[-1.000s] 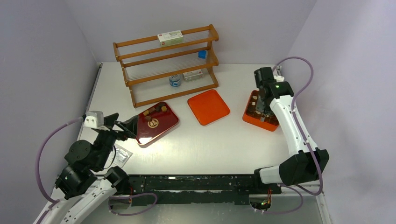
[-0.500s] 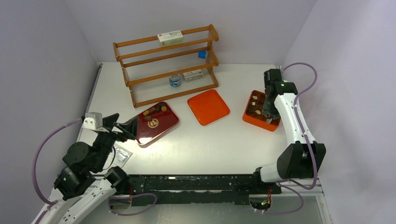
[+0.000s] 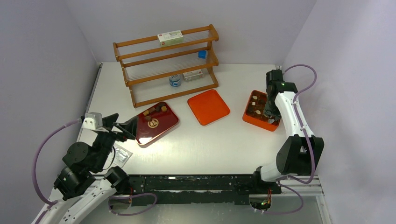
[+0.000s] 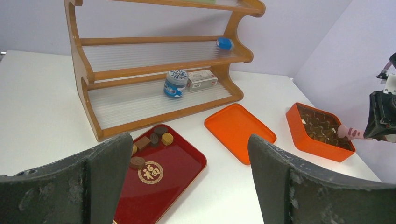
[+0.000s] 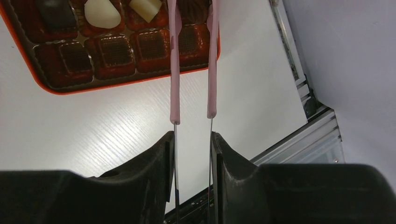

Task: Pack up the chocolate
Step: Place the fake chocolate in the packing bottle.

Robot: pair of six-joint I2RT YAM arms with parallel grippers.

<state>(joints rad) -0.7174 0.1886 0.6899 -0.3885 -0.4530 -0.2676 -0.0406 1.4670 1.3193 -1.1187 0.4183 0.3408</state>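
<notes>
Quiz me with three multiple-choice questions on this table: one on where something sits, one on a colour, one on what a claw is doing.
1. On the wooden rack, where is the blue-lidded jar? A. lowest shelf; B. middle shelf; C. top shelf.
2. What colour are the tongs in the right gripper? A. green; B. pink; C. black.
3. How is the left gripper? A. shut tight; B. shut on the tongs; C. wide open and empty.
Answers: 1 A, the jar is beside a small carton on the bottom shelf. 2 B, both arms of the tongs show pink. 3 C, its fingers stand far apart with nothing between them.
</notes>
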